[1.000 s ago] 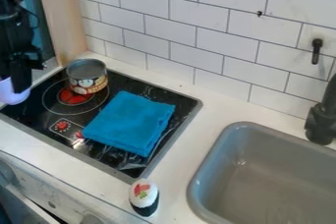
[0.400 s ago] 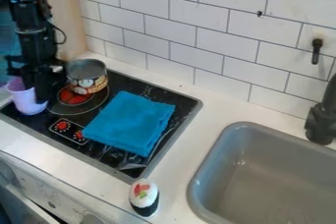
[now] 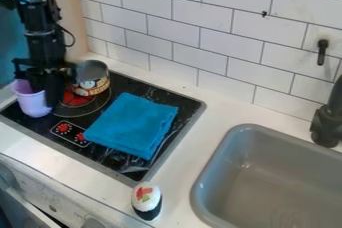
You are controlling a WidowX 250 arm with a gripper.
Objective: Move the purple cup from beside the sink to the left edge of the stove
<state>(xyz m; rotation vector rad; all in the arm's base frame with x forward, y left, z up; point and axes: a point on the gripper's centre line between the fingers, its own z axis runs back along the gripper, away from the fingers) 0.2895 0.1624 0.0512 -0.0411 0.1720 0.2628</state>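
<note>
1. White wall tiles [image 3: 167,32] with dark joints rise behind a pale worktop [image 3: 224,106], and a small black hook [image 3: 322,52] is fixed to them at the right.
2. A black stovetop [image 3: 150,91] is set into the worktop on the left, with 1 red burner mark [image 3: 77,98] and 2 red knob markings [image 3: 72,132] near its front edge.
3. The black tool [image 3: 41,92] hangs over the left part of the stovetop, clamped on the wall of a pale purple cup [image 3: 33,105].
4. The cup is upright at the stovetop's left side; whether its base touches the surface, I cannot tell.
5. Just to the right of the tool, at the back of the stovetop, stands a round metal pot [image 3: 93,86] with a cartoon pattern on its outside.
6. A folded blue cloth [image 3: 133,124] lies flat on the right half of the stovetop, in front of the pot.
7. A toy sushi roll [image 3: 146,201], white on top and dark below, stands on the worktop near the stovetop's front corner.
8. At the right are a grey sink [image 3: 227,172] and a black faucet [image 3: 326,122].
</note>
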